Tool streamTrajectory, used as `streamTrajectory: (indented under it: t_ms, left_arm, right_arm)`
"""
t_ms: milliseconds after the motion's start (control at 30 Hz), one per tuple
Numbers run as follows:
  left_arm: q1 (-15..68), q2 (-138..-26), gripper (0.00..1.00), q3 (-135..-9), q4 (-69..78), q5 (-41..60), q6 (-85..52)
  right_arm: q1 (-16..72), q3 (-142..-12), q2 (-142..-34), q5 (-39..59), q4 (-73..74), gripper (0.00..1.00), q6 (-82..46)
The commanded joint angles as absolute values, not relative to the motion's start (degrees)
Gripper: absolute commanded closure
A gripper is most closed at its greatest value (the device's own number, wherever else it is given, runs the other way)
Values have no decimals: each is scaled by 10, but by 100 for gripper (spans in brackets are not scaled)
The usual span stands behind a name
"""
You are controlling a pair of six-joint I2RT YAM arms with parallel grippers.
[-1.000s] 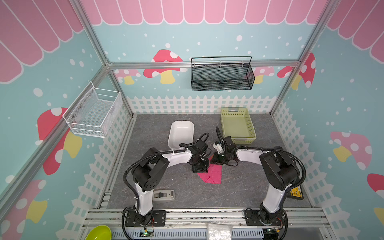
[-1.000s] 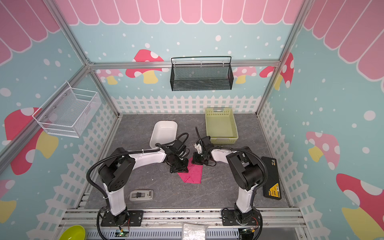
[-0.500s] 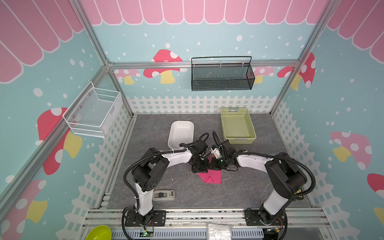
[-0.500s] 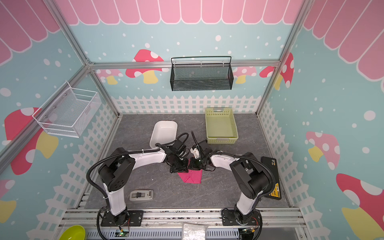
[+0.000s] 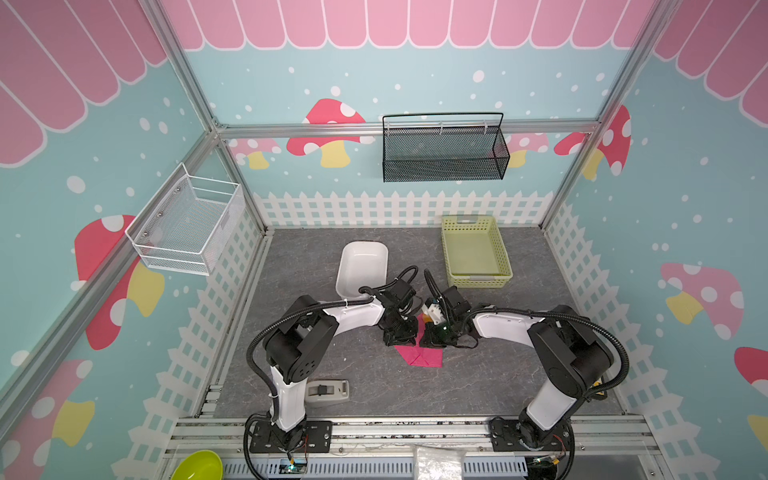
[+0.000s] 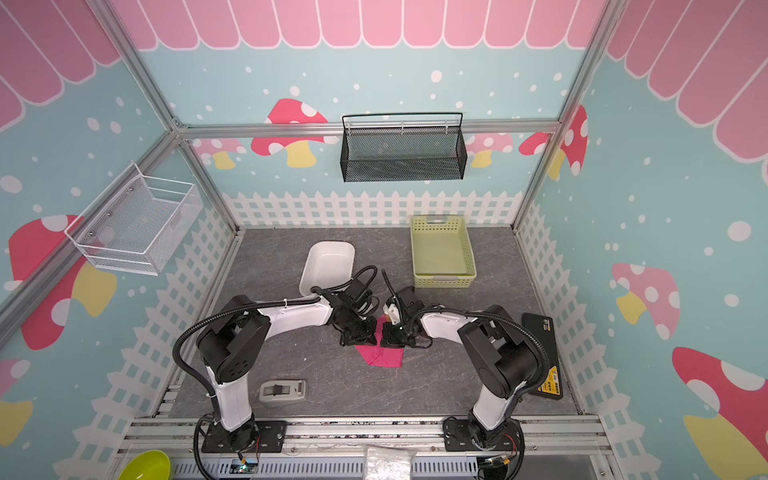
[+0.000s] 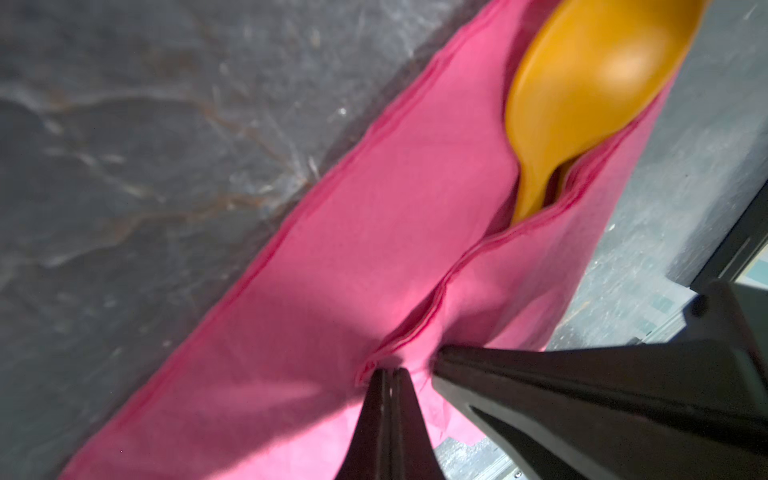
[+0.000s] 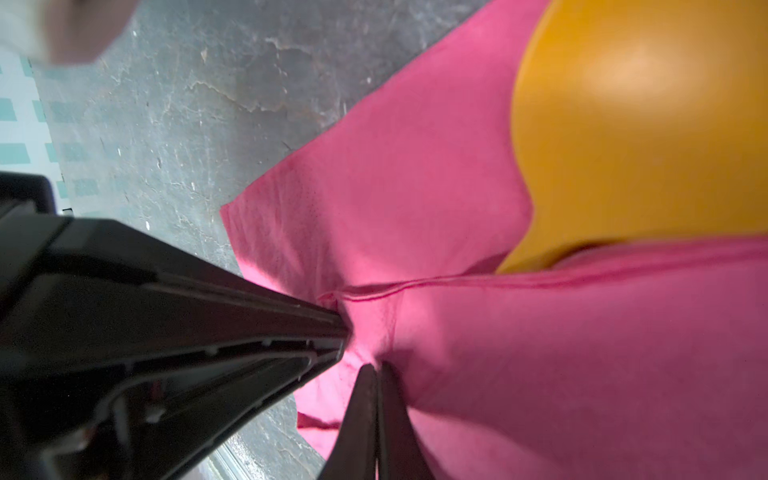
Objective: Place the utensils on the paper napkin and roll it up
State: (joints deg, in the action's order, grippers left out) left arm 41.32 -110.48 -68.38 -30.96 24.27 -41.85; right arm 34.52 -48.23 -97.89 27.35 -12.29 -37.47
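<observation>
Ok, gray desk (image 5: pixel 365 390) first: green basket (image 5: pixel 476 253) at the back right, white tub (image 5: pixel 362 266) to its left, both well apart from the work. Paper napkin (image 5: pixel 422 356) lies mid-desk, partly folded over (only a pink wedge shows in front of the arm tips in both top views).

Left pincer (image 5: pixel 400 337) and right pincer (image 5: pixel 433 340) sit just beside each other at the napkin's back part, tips down on it.

Left wrist view: left pincer (image 7: pixel 388 372) has its jaws pressed together, nipping the edge of the folded-over flap. The right one's tip touches the paper right next to it.

Right wrist view: right pincer (image 8: pixel 376 368) is likewise closed flat, with paper puckered at its tip.

Spoon (image 7: pixel 590 83) lies on the napkin beyond both tips, bowl out in the open, handle tucked under the flap. Can't make out the fork.
</observation>
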Motion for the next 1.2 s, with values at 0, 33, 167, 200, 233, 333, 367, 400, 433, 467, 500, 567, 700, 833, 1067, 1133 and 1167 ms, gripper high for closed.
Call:
streamTrajectory:
  t_ms: [0, 33, 167, 200, 233, 333, 367, 400, 433, 467, 500, 567, 700, 833, 1067, 1133, 1167]
  left_arm:
    - [409, -1126, 96, -672, -316, 221, -426]
    - [409, -1126, 96, -673, -317, 221, -427]
    - [409, -1126, 96, -673, -318, 220, -426]
    - [409, -1127, 96, -673, -318, 221, -427]
    - [409, -1127, 96, -673, -318, 221, -427]
    - [409, -1128, 96, -674, -318, 221, -426]
    - [409, -1129, 96, -674, -318, 222, -427]
    - [409, -1129, 96, -675, -318, 222, -427]
    - [409, -1130, 96, -675, -318, 222, -426]
    - [409, -1130, 96, -676, -319, 223, -426]
    - [409, -1131, 96, -676, -318, 223, -427]
    - [409, -1132, 96, -676, -318, 224, -427]
    - [409, -1131, 96, -675, -318, 223, -427]
    - [409, -1131, 97, -675, -318, 224, -427]
    - [409, -1132, 97, -676, -319, 224, -427]
    - [409, -1130, 97, -675, -318, 224, -427]
    - [409, -1130, 97, -675, -318, 223, -427]
  right_arm:
    - [351, -488, -1002, 246, -165, 93, -354]
    - [352, -490, -1005, 242, -169, 93, -352]
    - [356, -503, -1010, 217, -198, 93, -340]
    - [357, -504, -1009, 212, -205, 93, -337]
    - [357, -507, -1005, 206, -213, 93, -334]
    - [357, -513, -992, 184, -241, 93, -327]
    - [357, -515, -988, 176, -248, 93, -325]
    - [357, -516, -985, 172, -253, 93, -324]
    - [357, -518, -982, 168, -258, 93, -322]
    - [357, -521, -981, 166, -262, 93, -321]
    - [357, -524, -979, 168, -264, 93, -321]
    - [357, -529, -975, 175, -261, 93, -322]
    - [357, -537, -968, 186, -259, 93, -323]
    - [357, -537, -957, 187, -260, 93, -325]
    - [357, -519, -985, 184, -247, 93, -319]
    - [357, -514, -991, 179, -243, 93, -319]
    - [357, -514, -994, 176, -243, 93, -317]
